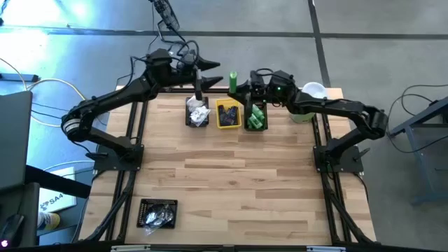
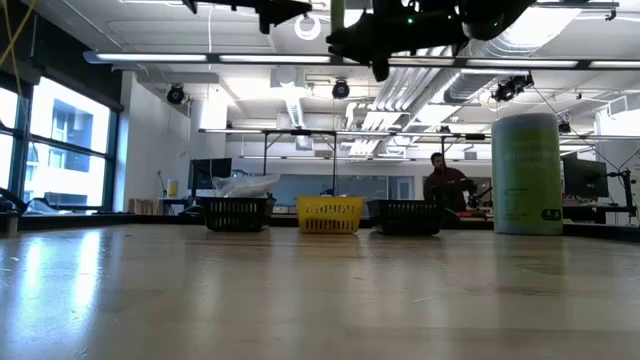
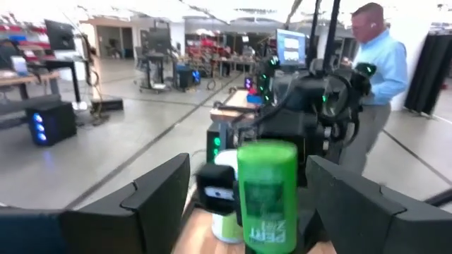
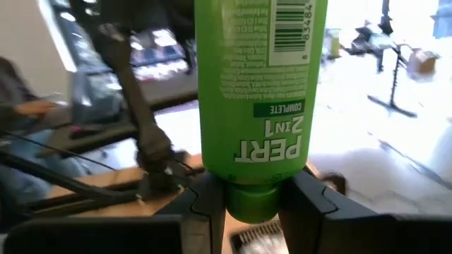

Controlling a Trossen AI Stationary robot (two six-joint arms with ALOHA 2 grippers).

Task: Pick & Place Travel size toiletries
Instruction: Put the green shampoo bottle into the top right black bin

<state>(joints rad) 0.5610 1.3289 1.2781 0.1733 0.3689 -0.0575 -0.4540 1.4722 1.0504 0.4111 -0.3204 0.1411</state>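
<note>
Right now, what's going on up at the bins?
The right gripper is shut on a green bottle, holding it in the air above the far edge of the table. The left gripper faces the same bottle, open, its fingertips just short of it. Below sit three bins: a black one with white packets, a yellow one, and a black one with green bottles.

Green bottle [image 1: 233,81] between left end effector [image 1: 218,78] and right end effector [image 1: 243,85], above yellow bin [image 1: 228,114].
</note>
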